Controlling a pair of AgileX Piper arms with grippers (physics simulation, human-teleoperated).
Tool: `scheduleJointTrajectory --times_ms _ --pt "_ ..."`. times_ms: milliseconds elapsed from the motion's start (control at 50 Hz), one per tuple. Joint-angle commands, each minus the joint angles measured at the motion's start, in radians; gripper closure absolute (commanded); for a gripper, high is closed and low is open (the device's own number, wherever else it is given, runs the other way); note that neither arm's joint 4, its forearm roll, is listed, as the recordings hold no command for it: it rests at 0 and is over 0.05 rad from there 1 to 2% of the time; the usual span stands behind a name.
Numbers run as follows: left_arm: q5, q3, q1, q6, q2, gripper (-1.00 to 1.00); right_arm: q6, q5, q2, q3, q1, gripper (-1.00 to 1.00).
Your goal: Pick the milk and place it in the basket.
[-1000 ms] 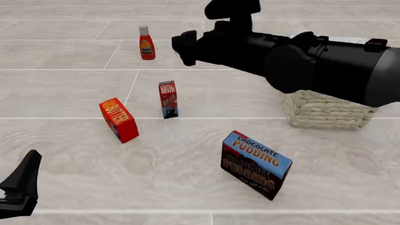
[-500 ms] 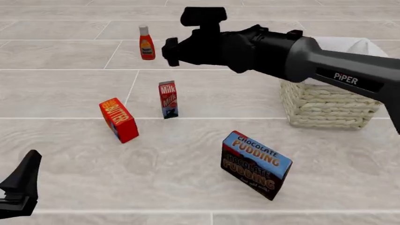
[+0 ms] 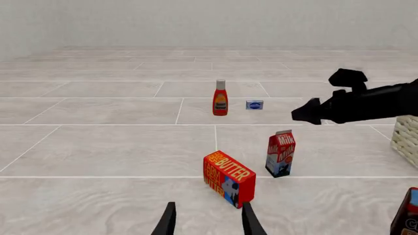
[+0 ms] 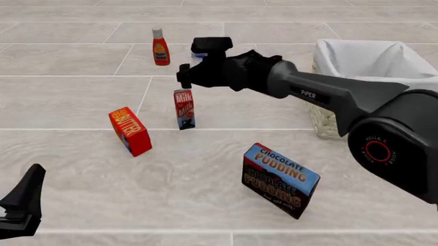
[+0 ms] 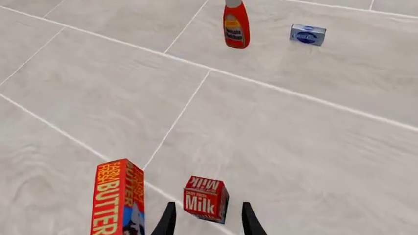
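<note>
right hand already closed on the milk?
No. In the right wrist view the right hand is open, and the milk stands free on the floor beyond its fingertips.

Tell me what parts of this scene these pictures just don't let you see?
- Basket: in the front view the right arm covers much of its front and right; its floor is hidden.
- Small blue-and-white box: lettering too small to read in either wrist view.
- Chocolate pudding box: cut off by the left wrist view's edge.
- Left tool: cut off by the front view's corner.

One milk (image 4: 184, 108), one basket (image 4: 342, 66), one butter box (image 4: 130, 130), one pudding box (image 4: 280, 179), one bottle (image 4: 161, 47).
</note>
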Motion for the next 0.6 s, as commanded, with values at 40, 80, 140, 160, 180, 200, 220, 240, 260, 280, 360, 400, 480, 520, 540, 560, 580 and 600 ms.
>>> scheduleJointTrajectory --times_ms 40,80,140,160,180,200,220,240,260,280,360,400,480,520,540,560,580,600 --pt "0.000 0.000 0.000 0.000 0.000 -1.00 0.033 0.011 0.109 -0.083 -0.001 -1.00" --pt "0.000 0.000 0.000 0.000 0.000 -1.00 0.040 0.016 0.123 -0.097 0.003 -1.00" --pt "0.000 0.000 0.000 0.000 0.000 -1.00 0.045 0.020 0.145 -0.117 0.009 -1.00" --pt "0.000 0.000 0.000 0.000 0.000 -1.00 0.045 0.020 0.145 -0.117 0.009 -1.00" --pt "0.000 0.000 0.000 0.000 0.000 -1.00 0.049 0.021 0.158 -0.129 0.010 -1.00" --pt "0.000 0.000 0.000 0.000 0.000 -1.00 0.049 0.022 0.159 -0.129 0.010 -1.00" --pt "0.000 0.000 0.000 0.000 0.000 -1.00 0.064 0.036 0.210 -0.181 0.007 -1.00" --pt "0.000 0.000 0.000 0.000 0.000 -1.00 0.066 0.038 0.215 -0.187 0.010 -1.00" --pt "0.000 0.000 0.000 0.000 0.000 -1.00 0.070 0.040 0.229 -0.198 0.016 -1.00" --pt "0.000 0.000 0.000 0.000 0.000 -1.00 0.072 0.042 0.233 -0.202 0.019 -1.00" --pt "0.000 0.000 0.000 0.000 0.000 -1.00 0.073 0.048 0.246 -0.217 0.024 -1.00" --pt "0.000 0.000 0.000 0.000 0.000 -1.00 0.075 0.054 0.256 -0.231 0.026 -1.00" --pt "0.000 0.000 0.000 0.000 0.000 -1.00 0.082 0.055 0.267 -0.242 0.030 -1.00" --pt "0.000 0.000 0.000 0.000 0.000 -1.00 0.082 0.055 0.277 -0.249 0.029 -1.00" --pt "0.000 0.000 0.000 0.000 0.000 -1.00 0.085 0.054 0.280 -0.251 0.031 -1.00" --pt "0.000 0.000 0.000 0.000 0.000 -1.00 0.086 0.055 0.285 -0.254 0.031 -1.00" --pt "0.000 0.000 0.000 0.000 0.000 -1.00 0.095 0.062 0.318 -0.283 0.028 -1.00" --pt "0.000 0.000 0.000 0.000 0.000 -1.00 0.097 0.063 0.323 -0.288 0.028 -1.00"
